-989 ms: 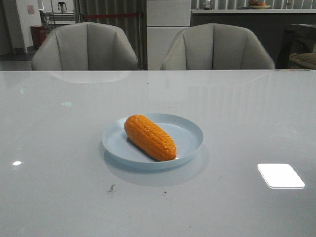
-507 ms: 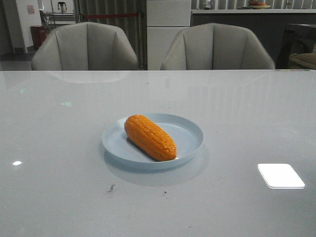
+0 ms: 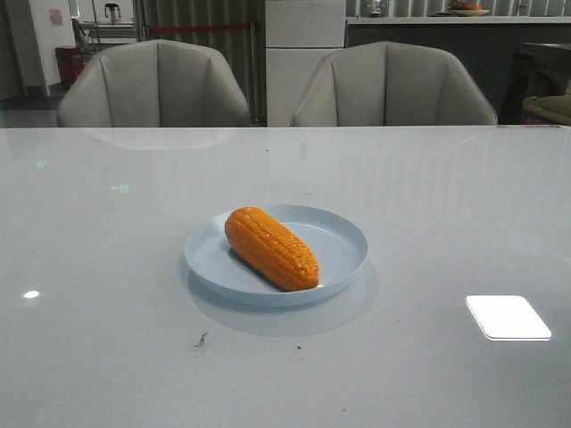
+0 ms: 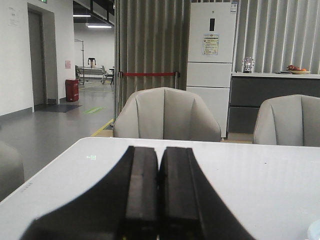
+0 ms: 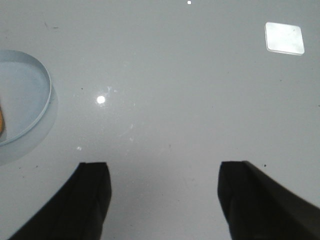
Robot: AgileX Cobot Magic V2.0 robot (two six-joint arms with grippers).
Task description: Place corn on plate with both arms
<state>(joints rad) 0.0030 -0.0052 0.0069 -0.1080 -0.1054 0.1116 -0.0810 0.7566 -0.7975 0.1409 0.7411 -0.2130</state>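
The orange-yellow corn (image 3: 271, 247) lies on the pale blue plate (image 3: 343, 242) in the middle of the table in the front view, its length running from back left to front right. Neither arm shows in the front view. In the left wrist view my left gripper (image 4: 160, 150) is shut with nothing between its fingers, above the table and facing the chairs. In the right wrist view my right gripper (image 5: 164, 170) is open and empty above bare table. The plate (image 5: 25, 107) sits off to one side of it, with a sliver of corn (image 5: 1, 120) at the frame edge.
Two grey chairs (image 3: 153, 85) (image 3: 393, 86) stand behind the table's far edge. A bright light reflection (image 3: 507, 316) lies on the glossy table at the front right. A white fridge (image 4: 211, 60) and a counter stand farther back.
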